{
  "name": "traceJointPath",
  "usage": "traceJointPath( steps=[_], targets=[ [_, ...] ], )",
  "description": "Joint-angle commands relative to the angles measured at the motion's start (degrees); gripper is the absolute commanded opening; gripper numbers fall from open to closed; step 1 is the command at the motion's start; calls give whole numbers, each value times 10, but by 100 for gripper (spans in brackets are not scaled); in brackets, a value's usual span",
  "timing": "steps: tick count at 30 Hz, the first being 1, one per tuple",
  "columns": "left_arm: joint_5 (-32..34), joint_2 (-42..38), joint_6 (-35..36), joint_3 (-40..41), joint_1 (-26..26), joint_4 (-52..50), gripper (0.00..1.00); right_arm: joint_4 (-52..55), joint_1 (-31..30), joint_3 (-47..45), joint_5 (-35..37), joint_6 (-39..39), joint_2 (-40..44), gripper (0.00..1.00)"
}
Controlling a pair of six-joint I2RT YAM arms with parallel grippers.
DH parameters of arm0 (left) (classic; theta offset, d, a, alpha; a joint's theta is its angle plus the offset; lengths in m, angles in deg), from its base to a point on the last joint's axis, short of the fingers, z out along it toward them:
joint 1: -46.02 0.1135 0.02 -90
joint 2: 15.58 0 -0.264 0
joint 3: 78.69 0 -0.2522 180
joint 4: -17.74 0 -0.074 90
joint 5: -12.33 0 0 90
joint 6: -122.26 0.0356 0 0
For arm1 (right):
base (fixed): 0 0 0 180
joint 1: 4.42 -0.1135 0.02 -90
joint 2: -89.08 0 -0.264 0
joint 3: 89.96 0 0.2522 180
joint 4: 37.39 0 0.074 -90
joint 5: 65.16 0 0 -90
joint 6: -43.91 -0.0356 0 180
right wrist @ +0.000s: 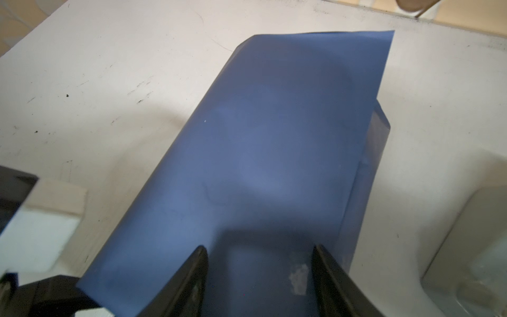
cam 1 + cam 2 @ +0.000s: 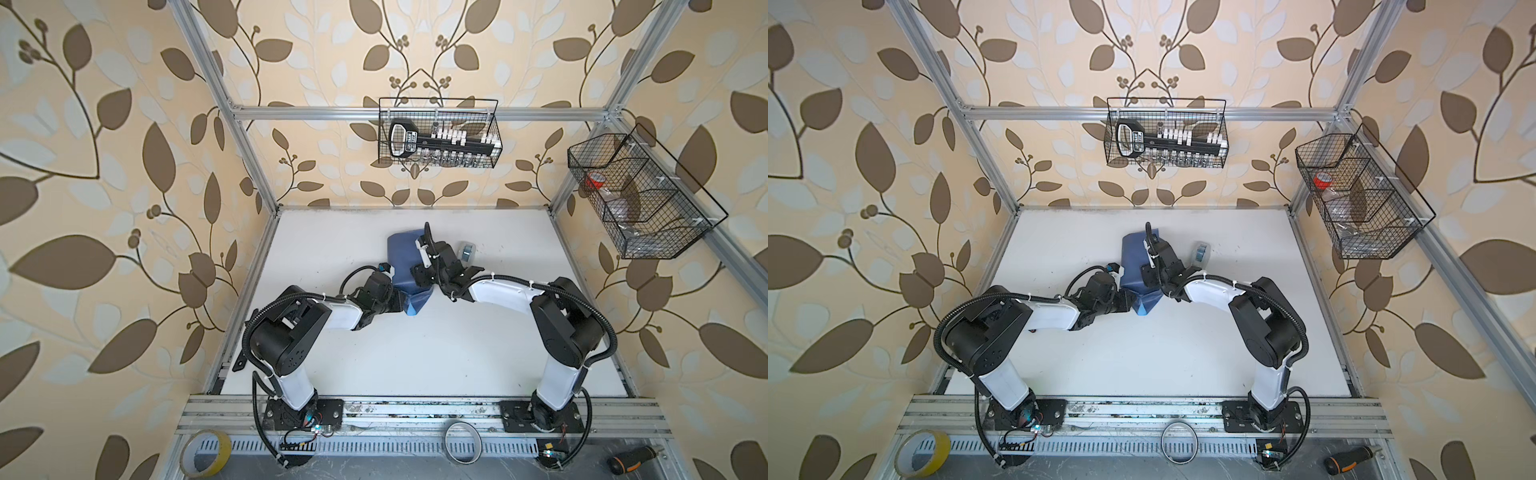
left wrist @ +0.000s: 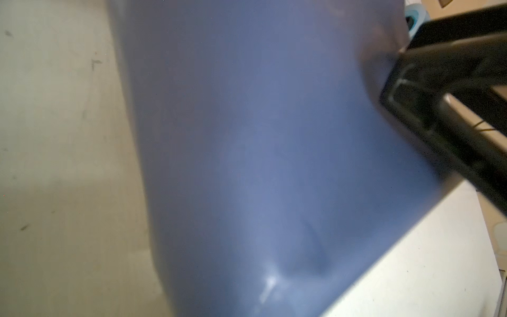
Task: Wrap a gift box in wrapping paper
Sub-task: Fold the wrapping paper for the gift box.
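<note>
The wrapping paper (image 2: 400, 257) lay folded in a hump on the far half of the worktop (image 2: 415, 357), about midway between its left and right edges. Its darker blue face was up, and a lighter flap (image 2: 417, 306) stuck out at the end nearer the front edge. The gift box showed in no view, and whether it sat under the hump could not be told.

The left gripper (image 2: 400, 302) met the paper's near left corner. Its fingers were hidden in both top views, and its wrist view was filled by blurred blue paper (image 3: 260, 153), but its jaws were nearly shut.

The right gripper (image 1: 258, 247) hung over the paper with its jaws partly apart, gripping nothing visible. The picture's edge cut off most of both fingers (image 1: 196, 274), and shadow hid whether they touched the sheet. A pale patch (image 1: 299, 277) between them was too small to identify.

The grey-white tape dispenser (image 2: 467, 252) stood just beside the right wrist, on the side toward the right edge, and was half cut off in the right wrist view.
</note>
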Motion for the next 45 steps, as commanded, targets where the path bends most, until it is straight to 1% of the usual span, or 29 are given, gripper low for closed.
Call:
traceJointPath(
  steps=[1, 11, 18, 24, 33, 37, 40, 42, 45],
  targets=[
    [23, -7, 10, -11, -5, 15, 20, 31, 0, -22, -26, -4, -23, 62],
    [34, 21, 35, -10, -5, 6, 20, 29, -1, -25, -30, -6, -23, 61],
    [44, 22, 40, 20, -5, 16, 20, 29, -1, -25, -32, -7, -24, 61],
    [70, -5, 64, 45, -33, 20, 19, 29, -2, -25, -31, -6, -22, 61],
    [86, -19, 57, 84, -78, 43, 14, 27, -2, -26, -33, -8, -24, 61],
    [88, -29, 52, 99, -92, 64, 15, 26, -1, -25, -33, -9, -24, 61],
    [89, -27, 58, 95, -94, 63, 14, 25, -1, -25, -35, -11, -25, 61],
    [108, -21, 63, 84, -92, 45, 14, 25, -2, -25, -36, -11, -26, 61],
    [119, -15, 64, 75, -74, 40, 13, 25, -1, -25, -37, -10, -25, 61]
  ],
)
